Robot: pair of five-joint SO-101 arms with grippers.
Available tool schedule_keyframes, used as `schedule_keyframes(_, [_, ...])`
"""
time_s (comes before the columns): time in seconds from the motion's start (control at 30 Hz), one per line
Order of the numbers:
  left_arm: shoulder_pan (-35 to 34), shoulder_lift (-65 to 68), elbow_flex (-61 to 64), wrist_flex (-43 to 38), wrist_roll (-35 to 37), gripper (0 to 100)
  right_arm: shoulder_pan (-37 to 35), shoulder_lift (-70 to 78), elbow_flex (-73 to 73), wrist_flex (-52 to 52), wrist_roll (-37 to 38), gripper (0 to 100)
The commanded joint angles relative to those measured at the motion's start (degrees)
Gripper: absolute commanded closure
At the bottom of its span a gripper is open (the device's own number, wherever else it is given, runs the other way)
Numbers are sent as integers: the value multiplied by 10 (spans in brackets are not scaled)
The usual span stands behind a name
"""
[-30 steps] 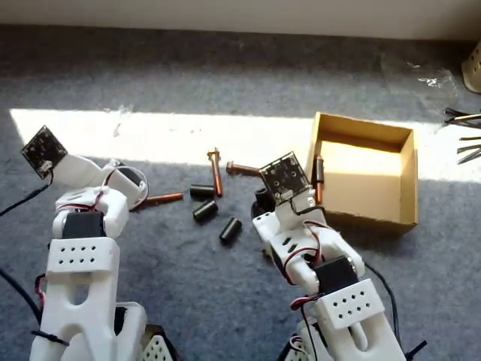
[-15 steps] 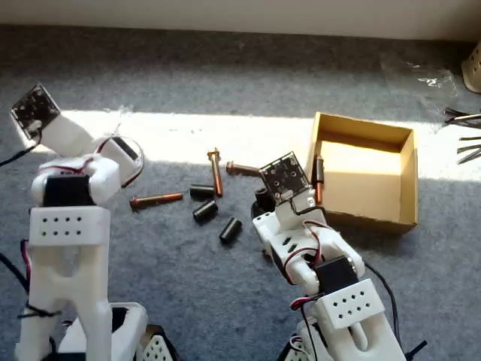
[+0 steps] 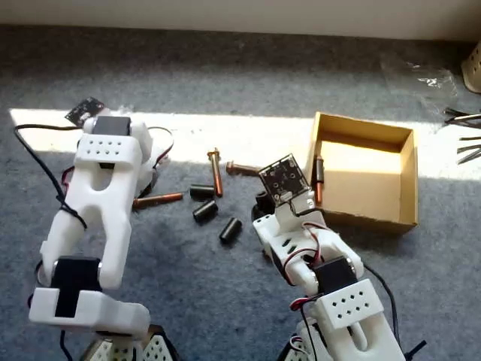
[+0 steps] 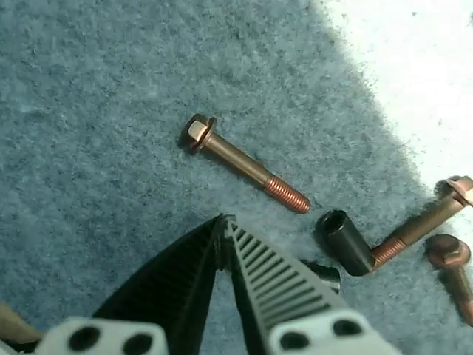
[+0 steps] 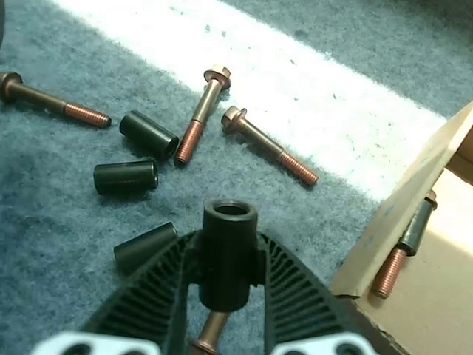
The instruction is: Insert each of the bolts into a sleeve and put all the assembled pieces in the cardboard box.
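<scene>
**One piece boxed, one sleeve in hand, four bolts and three sleeves loose**

One assembled piece, a black sleeve on a copper bolt (image 3: pixel 318 177), leans against the inner wall of the open brown cardboard box (image 3: pixel 406 180). The right gripper (image 5: pixel 229 245) is clamped on a black cylindrical sleeve (image 5: pixel 230 222), held upright near the box. A copper shank shows beneath it, but that bolt lies on the carpet, and the held sleeve is still empty.

Left to do: four copper-coloured flange-head bolts (image 3: pixel 158 199) and three loose black sleeves (image 3: pixel 205 210) lie scattered on the grey carpeted surface (image 3: pixel 225 75) between the arms. The left gripper (image 4: pixel 224 222) is closed on nothing and hangs just beside the bolt farthest from the box (image 4: pixel 244 163).

The bolts are smooth metal with hex heads and threaded ends. The sleeves are matte, hollow, thick-walled tubes that would likely roll. The carpet is short-piled, and the box is plain board with thin walls.
</scene>
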Motion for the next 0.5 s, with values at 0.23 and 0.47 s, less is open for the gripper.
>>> schedule_keyframes(0.23, [9, 44, -23, 2, 88, 978, 7, -12, -7, -15, 5, 994])
schedule_keyframes(0.47, [-3, 44, -15, -22, 88, 790, 7, -12, -7, -15, 5, 994])
